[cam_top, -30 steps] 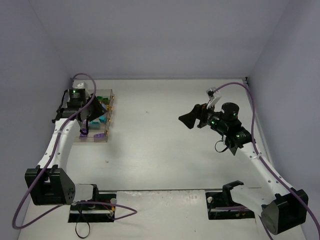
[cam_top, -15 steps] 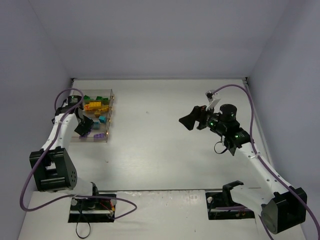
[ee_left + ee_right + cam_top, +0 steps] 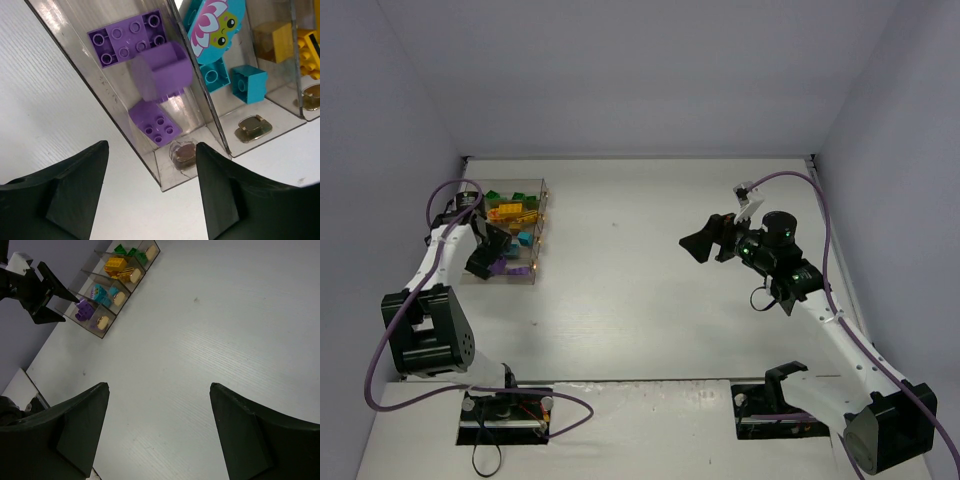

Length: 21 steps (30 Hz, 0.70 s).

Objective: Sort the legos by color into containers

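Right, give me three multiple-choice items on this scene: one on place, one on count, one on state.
1. The purple bricks are: A in the end compartment of the box; B in a middle compartment; C outside it.
2. Compartments in the box: A two; B four; C six.
3. The right fingers are: A shut on a brick; B shut, empty; C open, empty.
Key: A, the left wrist view shows them there; B, four show in the right wrist view; C, a wide bare gap.
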Each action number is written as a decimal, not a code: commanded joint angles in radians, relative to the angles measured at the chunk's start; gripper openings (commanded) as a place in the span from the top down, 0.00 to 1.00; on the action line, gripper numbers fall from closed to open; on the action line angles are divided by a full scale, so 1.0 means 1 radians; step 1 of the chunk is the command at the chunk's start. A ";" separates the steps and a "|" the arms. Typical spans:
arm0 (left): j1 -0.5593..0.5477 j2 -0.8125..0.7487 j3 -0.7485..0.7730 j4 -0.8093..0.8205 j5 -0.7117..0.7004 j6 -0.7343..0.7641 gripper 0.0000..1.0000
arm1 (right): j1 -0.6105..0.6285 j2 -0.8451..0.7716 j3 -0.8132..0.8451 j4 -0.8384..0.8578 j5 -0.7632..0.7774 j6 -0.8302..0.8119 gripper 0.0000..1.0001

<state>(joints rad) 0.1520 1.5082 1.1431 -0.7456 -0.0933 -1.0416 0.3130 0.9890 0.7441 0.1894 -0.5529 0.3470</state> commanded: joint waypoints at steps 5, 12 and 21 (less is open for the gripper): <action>0.011 -0.103 0.046 0.015 0.010 0.021 0.36 | -0.006 0.011 0.032 0.053 0.016 0.000 0.21; 0.000 -0.284 0.124 0.014 0.073 0.271 0.36 | -0.008 0.004 0.070 0.045 0.163 -0.002 0.12; -0.114 -0.506 0.145 -0.035 0.205 0.638 0.36 | -0.008 -0.042 0.159 -0.060 0.464 -0.112 0.00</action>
<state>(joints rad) 0.0761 1.0573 1.2465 -0.7563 0.0566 -0.5831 0.3130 0.9905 0.8371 0.1265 -0.2440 0.2966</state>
